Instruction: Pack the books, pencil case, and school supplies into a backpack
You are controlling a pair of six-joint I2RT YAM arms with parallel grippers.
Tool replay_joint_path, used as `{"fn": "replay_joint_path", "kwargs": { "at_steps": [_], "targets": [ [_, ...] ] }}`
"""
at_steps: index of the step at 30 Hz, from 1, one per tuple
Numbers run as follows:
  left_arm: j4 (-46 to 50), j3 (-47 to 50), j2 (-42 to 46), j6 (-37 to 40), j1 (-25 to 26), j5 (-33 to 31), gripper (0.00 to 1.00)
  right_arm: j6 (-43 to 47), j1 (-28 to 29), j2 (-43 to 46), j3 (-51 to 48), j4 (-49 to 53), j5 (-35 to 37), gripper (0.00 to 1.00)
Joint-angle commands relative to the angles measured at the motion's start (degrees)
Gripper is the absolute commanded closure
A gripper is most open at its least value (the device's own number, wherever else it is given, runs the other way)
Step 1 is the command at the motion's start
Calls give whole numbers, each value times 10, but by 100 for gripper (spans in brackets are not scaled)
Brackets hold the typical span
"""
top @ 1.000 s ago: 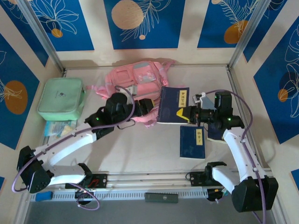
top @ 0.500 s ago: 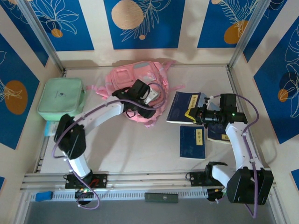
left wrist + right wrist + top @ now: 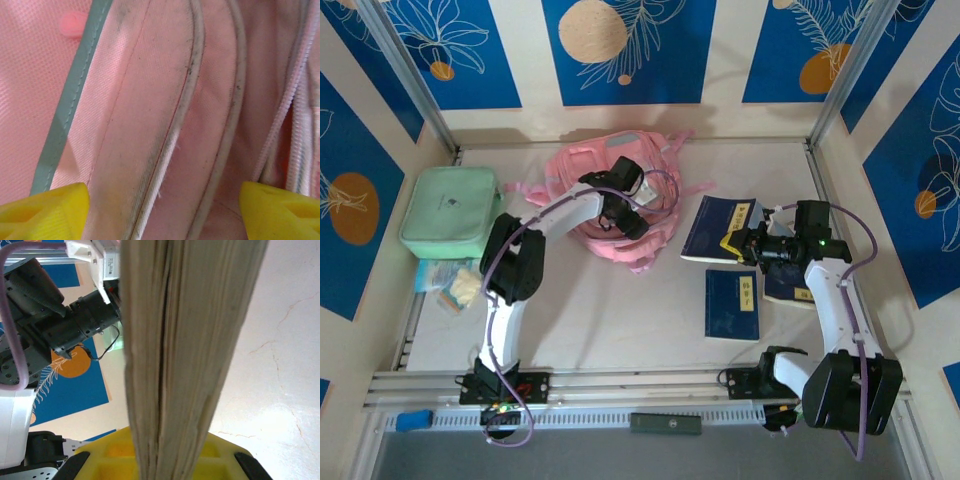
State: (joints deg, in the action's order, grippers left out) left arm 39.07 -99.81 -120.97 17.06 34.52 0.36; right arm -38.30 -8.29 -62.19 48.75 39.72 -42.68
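Note:
The pink backpack (image 3: 620, 175) lies at the back middle of the table. My left gripper (image 3: 626, 218) hovers open right over it; in the left wrist view its yellow fingertips (image 3: 45, 210) stand wide apart above the backpack's pink fabric (image 3: 150, 125), piping and zipper, holding nothing. My right gripper (image 3: 742, 243) is shut on the edge of a navy book (image 3: 715, 228) tilted off the table; its page edges (image 3: 175, 340) run between the yellow jaws. A second navy book (image 3: 731, 305) lies flat in front of it. The pencil case is out of view.
A mint green square bag (image 3: 450, 210) sits at the back left, with small pale teal and yellowish supplies (image 3: 452, 282) in front of it. Another dark blue flat thing (image 3: 785, 287) lies partly under my right arm. Bare tabletop (image 3: 620, 310) lies in front of the backpack.
My left gripper has stayed over the backpack, shifting only a little. My right gripper has shifted the held book slightly right and tilted it.

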Motion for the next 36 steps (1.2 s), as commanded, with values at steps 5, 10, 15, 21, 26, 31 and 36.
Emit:
{"fn": "replay_joint_path", "kwargs": {
  "at_steps": [5,10,15,21,26,31,36],
  "targets": [
    [19,-47,-43,27,-12,6,51,13,-4,-2,-9,-10,-30,100],
    [28,-55,-27,40,-15,10,84,22,-6,0,-11,1,-20,100],
    [54,-72,16,37,-14,9,100,37,-4,-3,-5,19,-14,100],
    [58,-50,106,6,-12,-11,100,50,27,-8,12,48,3,100],
    [67,-43,162,-14,-11,-23,100,41,74,-20,28,53,9,100],
    [79,-46,184,-24,-12,-19,100,14,143,-52,44,3,-13,100],
    [68,-9,192,-46,-9,39,100,8,149,-85,57,10,32,100]
  ]
}}
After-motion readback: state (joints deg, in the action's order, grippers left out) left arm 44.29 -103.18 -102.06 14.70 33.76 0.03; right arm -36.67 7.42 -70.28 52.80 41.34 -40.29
